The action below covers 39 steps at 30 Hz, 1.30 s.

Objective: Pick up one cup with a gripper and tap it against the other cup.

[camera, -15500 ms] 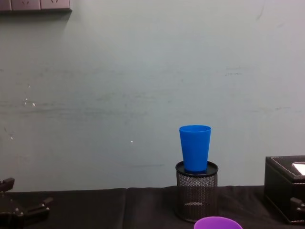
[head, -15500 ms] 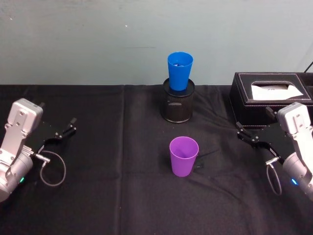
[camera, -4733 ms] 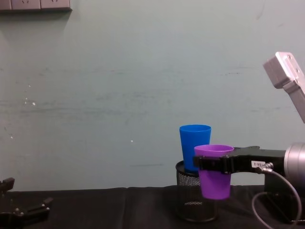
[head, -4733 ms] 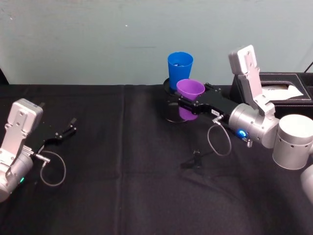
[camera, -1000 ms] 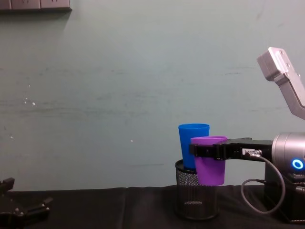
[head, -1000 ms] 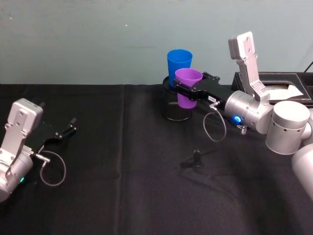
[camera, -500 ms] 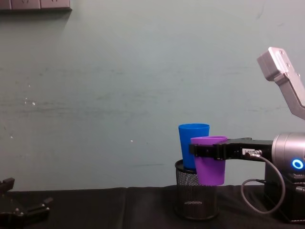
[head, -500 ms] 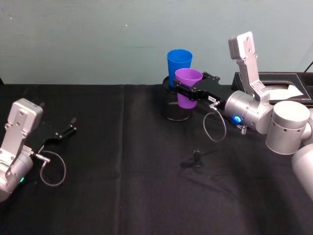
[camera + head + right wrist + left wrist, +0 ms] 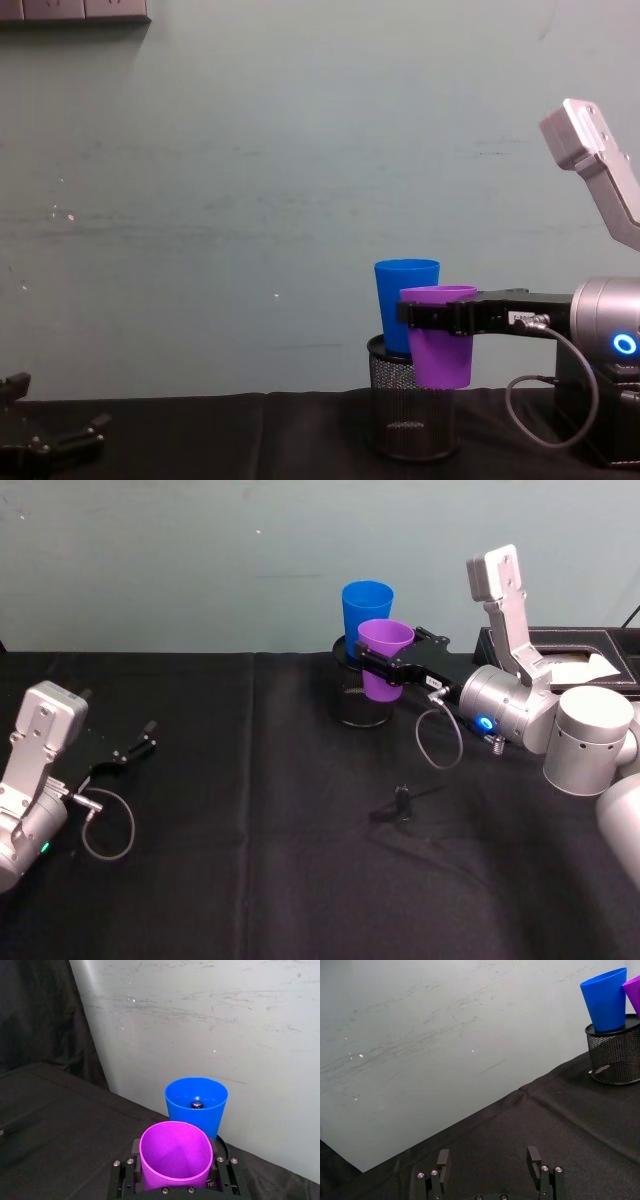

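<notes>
Resting at the worktop's left edge, the small black left hand lies released. Near the far edge, a bright blue tapered plastic tumbler stands on an upturned black wire-mesh pen holder. The flat black right hand clasps the purple plastic tumbler aloft just beside it; contact is unclear. Pickup looks done; the tap itself I cannot confirm.

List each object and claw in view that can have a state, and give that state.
Purple plastic tumbler: upright, held in the air, gripped just below its rim.
Black wire-mesh pen holder: standing upside down.
Bright blue plastic tumbler: upright, standing on the pen holder's upturned base.
Right claw: shut on the purple tumbler.
Left claw: open, empty, parked at the left.
</notes>
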{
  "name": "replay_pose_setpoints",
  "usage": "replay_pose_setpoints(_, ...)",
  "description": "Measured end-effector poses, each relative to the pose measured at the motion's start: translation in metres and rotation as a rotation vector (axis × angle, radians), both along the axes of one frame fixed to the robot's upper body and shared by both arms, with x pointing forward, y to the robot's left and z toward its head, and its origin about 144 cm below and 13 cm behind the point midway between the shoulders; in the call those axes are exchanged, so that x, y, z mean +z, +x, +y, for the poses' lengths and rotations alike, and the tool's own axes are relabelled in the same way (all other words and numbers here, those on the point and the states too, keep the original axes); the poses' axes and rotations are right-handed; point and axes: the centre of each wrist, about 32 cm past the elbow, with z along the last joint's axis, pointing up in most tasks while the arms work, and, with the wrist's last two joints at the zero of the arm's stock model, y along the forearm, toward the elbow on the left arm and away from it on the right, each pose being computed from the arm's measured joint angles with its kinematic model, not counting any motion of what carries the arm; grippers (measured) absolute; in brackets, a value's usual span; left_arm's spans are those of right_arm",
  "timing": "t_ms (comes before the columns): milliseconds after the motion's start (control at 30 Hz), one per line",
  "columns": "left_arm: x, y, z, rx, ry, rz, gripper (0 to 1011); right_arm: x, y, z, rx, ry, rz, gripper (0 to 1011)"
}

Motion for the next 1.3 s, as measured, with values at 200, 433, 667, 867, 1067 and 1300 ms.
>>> replay_pose_setpoints(200, 0.0, 0.0, 0.0, 0.0, 0.0, 0.0, 1000, 0.0, 0.0, 0.0, 0.0, 0.0, 0.0, 733)
replay_pose_setpoints(433, 0.0, 0.0, 0.0, 0.0, 0.0, 0.0, 1000, 0.0, 0.0, 0.0, 0.0, 0.0, 0.0, 733)
replay_pose_setpoints(667, 0.0, 0.0, 0.0, 0.0, 0.0, 0.0, 1000, 0.0, 0.0, 0.0, 0.0, 0.0, 0.0, 733)
replay_pose_setpoints(867, 0.0, 0.0, 0.0, 0.0, 0.0, 0.0, 1000, 0.0, 0.0, 0.0, 0.0, 0.0, 0.0, 733)
replay_pose_setpoints(1067, 0.0, 0.0, 0.0, 0.0, 0.0, 0.0, 1000, 0.0, 0.0, 0.0, 0.0, 0.0, 0.0, 733)
replay_pose_setpoints(1300, 0.0, 0.0, 0.0, 0.0, 0.0, 0.0, 1000, 0.0, 0.0, 0.0, 0.0, 0.0, 0.0, 733)
